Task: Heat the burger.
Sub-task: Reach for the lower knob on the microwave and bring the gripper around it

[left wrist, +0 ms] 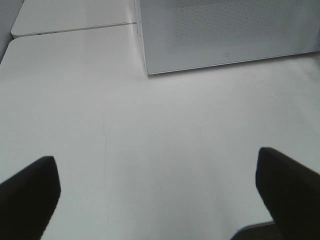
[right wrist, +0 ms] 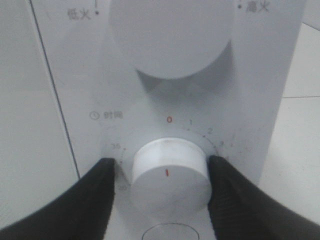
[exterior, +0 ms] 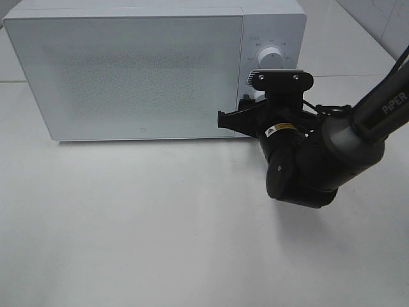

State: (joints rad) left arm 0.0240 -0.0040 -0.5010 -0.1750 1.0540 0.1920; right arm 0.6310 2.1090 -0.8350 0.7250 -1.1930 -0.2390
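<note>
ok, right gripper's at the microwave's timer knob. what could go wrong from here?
1. Right gripper straddles the timer knob unevenly: a gap shows beside one finger, so the twist may slip.
2. The microwave door is shut and opaque, no burger visible: it might run empty.

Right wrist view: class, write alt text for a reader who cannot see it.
Two black gripper fingers flank the lower white dial on a white microwave's control panel, with a small gap on one side. The dial's red mark points toward a red 0; a second, larger dial shares the panel.
</note>
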